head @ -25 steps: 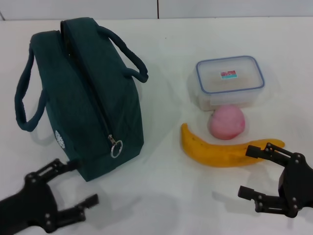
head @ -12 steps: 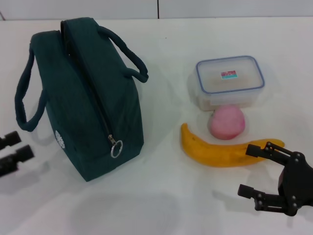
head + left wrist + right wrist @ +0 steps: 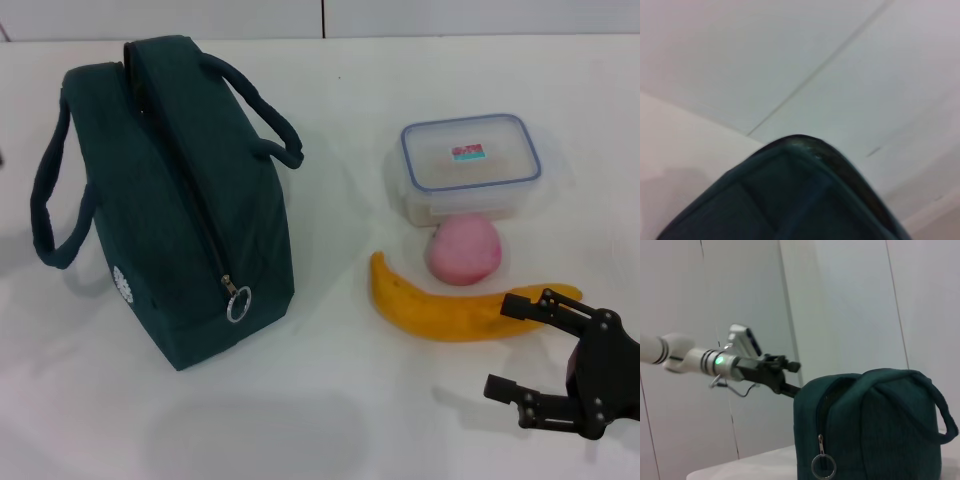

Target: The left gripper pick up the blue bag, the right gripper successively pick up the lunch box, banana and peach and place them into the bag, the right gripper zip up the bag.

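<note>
The blue bag (image 3: 170, 200) stands zipped on the left of the white table, its ring-pull (image 3: 238, 303) facing me. At right lie the lunch box (image 3: 470, 165), the peach (image 3: 463, 250) in front of it, and the banana (image 3: 440, 310) nearest me. My right gripper (image 3: 498, 347) hovers open just in front of the banana's right end, holding nothing. My left gripper is outside the head view. The right wrist view shows the left gripper (image 3: 791, 377) open beside the bag's (image 3: 870, 425) upper edge. In the left wrist view only the bag's top corner (image 3: 790, 200) shows, close up.
The bag's two loop handles (image 3: 255, 110) stick out to either side. Bare white table (image 3: 330, 400) lies between the bag and the food items and in front of the bag. A pale wall stands behind the table.
My left gripper moved from the bottom-left corner out past the left edge of the head view. The right gripper barely shifted. Bag, lunch box, peach and banana stayed put.
</note>
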You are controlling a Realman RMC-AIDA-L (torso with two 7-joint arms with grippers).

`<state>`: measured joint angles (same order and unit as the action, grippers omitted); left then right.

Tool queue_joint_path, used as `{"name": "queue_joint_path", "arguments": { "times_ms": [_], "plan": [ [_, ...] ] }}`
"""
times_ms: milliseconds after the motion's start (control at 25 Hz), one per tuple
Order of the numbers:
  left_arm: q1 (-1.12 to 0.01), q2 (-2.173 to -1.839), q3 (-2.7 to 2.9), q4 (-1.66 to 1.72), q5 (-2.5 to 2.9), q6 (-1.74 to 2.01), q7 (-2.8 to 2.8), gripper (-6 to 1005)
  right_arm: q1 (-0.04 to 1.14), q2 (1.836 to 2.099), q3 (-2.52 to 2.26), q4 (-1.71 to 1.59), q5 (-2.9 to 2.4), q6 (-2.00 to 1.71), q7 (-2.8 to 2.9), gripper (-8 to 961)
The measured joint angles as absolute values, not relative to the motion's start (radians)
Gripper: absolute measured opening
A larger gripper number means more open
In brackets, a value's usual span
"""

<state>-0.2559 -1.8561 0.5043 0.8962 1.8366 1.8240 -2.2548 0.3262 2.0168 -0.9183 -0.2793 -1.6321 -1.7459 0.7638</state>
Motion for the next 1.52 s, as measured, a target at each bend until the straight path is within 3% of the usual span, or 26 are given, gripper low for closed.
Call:
{"name": "queue_joint_path", "arguments": {
  "times_ms": [280, 480, 720, 1080, 1360, 1520],
  "plan": [
    [-0.416, -1.820, 0.566, 1.002, 1.980, 1.828, -2.517, 872, 0.327, 2.017, -0.914, -0.278, -1.632, -1.736, 0.764, 869],
    [-0.513, -1.820, 0.602, 1.015, 2.087, 1.833, -2.595, 854, 0.327, 2.017, -0.915, -0.276, -1.632, -1.725, 0.764, 869],
    [-0.548, -1.825, 0.632, 1.016, 2.113, 1.831, -2.628, 833, 0.327, 2.017, -0.918, -0.273, -1.632, -1.722, 0.764, 868],
    [-0.594, -1.852, 0.671, 1.022, 2.185, 1.824, -2.645, 801, 0.326, 2.017, -0.919, -0.271, -1.632, -1.715, 0.764, 868],
    [-0.628, -1.906, 0.674, 1.065, 2.290, 1.810, -2.646, 776, 0.327, 2.017, -0.919, -0.262, -1.632, -1.707, 0.763, 867],
    [-0.638, -1.917, 0.675, 1.070, 2.320, 1.810, -2.636, 761, 0.327, 2.017, -0.914, -0.262, -1.632, -1.707, 0.764, 867]
  ]
}}
